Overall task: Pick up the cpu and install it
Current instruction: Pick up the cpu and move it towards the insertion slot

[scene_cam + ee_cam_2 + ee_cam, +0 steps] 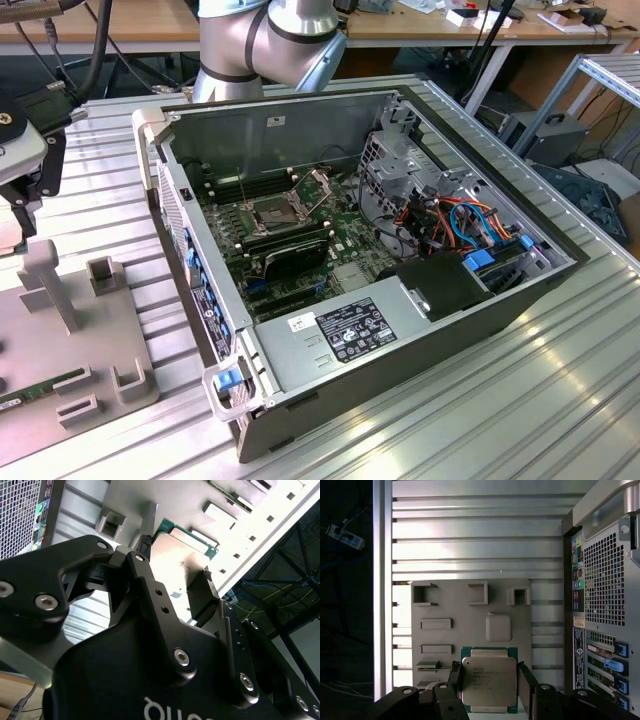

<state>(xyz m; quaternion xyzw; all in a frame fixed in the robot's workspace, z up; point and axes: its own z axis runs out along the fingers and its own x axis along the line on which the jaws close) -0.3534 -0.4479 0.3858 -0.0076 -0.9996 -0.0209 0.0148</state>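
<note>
In the first wrist view the cpu [489, 681], a silver-faced square on a green edge, sits between the two black fingers of my gripper [489, 676], which is shut on its sides. It hangs above the grey fixture plate [470, 615]. The second wrist view shows the same cpu [186, 550] gripped between the fingertips [145, 545]. In the exterior view my gripper [25, 200] is at the far left edge, over the fixture plate [60, 330]. The motherboard's dark cpu socket [272, 210] lies inside the open computer case [340, 300], its metal frame [312, 183] hinged up.
Raised brackets and posts [45, 280] stand on the fixture plate. Memory sticks [290, 245], cables [450, 225] and a power supply [350, 330] fill the case around the socket. The case's rear panel [602, 605] stands beside the plate. A ribbed aluminium table [520, 400] carries everything.
</note>
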